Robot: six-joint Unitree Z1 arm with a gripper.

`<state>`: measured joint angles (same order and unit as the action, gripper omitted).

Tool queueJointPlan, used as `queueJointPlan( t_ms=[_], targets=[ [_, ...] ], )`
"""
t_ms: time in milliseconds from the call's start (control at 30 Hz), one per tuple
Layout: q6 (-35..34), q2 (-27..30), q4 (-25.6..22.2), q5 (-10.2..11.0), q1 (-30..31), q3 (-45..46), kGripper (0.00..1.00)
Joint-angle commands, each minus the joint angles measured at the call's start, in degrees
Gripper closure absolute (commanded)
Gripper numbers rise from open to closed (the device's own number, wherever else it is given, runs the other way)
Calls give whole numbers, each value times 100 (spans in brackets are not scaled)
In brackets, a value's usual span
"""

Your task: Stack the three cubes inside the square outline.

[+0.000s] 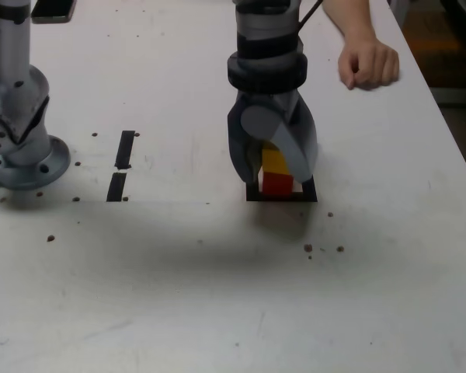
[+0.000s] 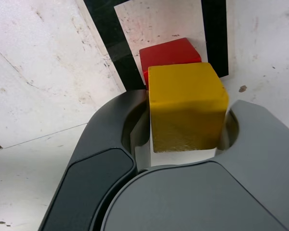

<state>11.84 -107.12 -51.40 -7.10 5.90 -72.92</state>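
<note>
A yellow cube (image 1: 275,159) (image 2: 183,91) sits on top of a red cube (image 1: 277,184) (image 2: 168,53), slightly offset from it. The red cube stands inside the square outline (image 1: 253,195) (image 2: 103,38) of black tape. My gripper (image 1: 276,177) (image 2: 188,120) reaches down over the stack with one jaw on each side of the yellow cube. In the wrist view a thin pale gap shows between the cube and one jaw, so the jaws stand slightly open around it. Only these two cubes are in view.
The arm's round base (image 1: 19,159) stands at the exterior view's left. Two short black tape strips (image 1: 124,149) lie between the base and the outline. A person's hand (image 1: 367,64) rests on the table at the back right. Small dark crumbs (image 1: 308,248) dot the tabletop.
</note>
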Motion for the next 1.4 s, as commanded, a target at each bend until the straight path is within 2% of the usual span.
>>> queueJointPlan(
  t_ms=[0,133,333,433,733,900,1000,1167,1367],
  targets=[
    [15,8,7,7,-10,18,25],
    [20,27,6,-9,-10,38,16],
    [20,81,-83,-33,-10,65,11],
    [9,151,-196,41,-10,39,10],
    [-127,459,-1120,676,-46,-532,10],
    [6,420,-1568,1004,-218,-932,10],
    [240,304,-1705,1123,-433,-1084,10],
    [748,33,-1791,1144,-922,-1196,10],
    [1110,-281,-1856,1009,-1264,-1313,10]
  ],
)
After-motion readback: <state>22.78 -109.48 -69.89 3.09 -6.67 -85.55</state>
